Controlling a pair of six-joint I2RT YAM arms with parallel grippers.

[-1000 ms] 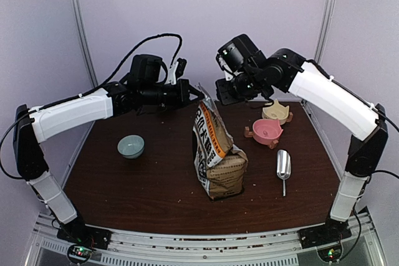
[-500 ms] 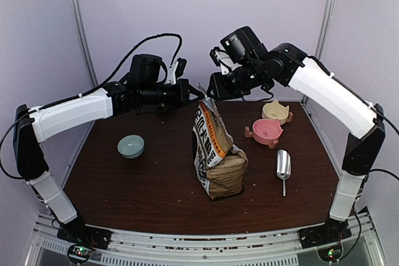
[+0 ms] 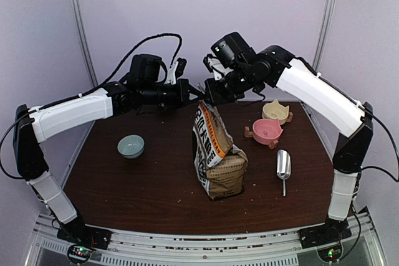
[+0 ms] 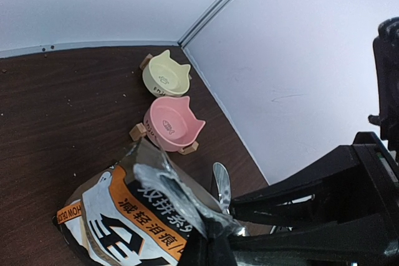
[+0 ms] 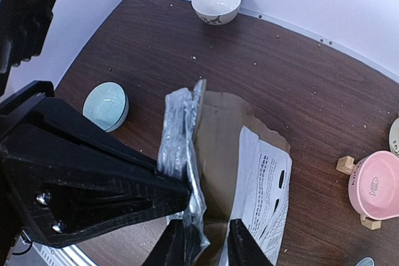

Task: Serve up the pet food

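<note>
The brown kraft bag (image 3: 218, 160) of pet food stands mid-table, and the pellets inside it are hidden. My left gripper (image 3: 194, 93) is shut on the silvery top lip of the bag (image 4: 163, 185), with its fingers (image 4: 209, 252) at the bottom of the left wrist view. My right gripper (image 3: 210, 94) has come in from the other side. In the right wrist view its fingers (image 5: 240, 248) stand a little apart, straddling the bag's (image 5: 215, 154) crumpled lip just beside the left gripper's black body (image 5: 93, 185). The lip lies against one finger and is not clamped.
A pink cat-ear bowl (image 3: 267, 130) and a yellow one (image 3: 277, 111) sit on wooden stands at the back right. A metal scoop (image 3: 283, 165) lies in front of them. A teal bowl (image 3: 131, 146) sits to the left, and a white bowl (image 5: 216, 3) stands by the back wall.
My right gripper has shifted slightly left at the bag's top, beside the left gripper, and its jaws have narrowed. The left arm and the bag have not moved.
</note>
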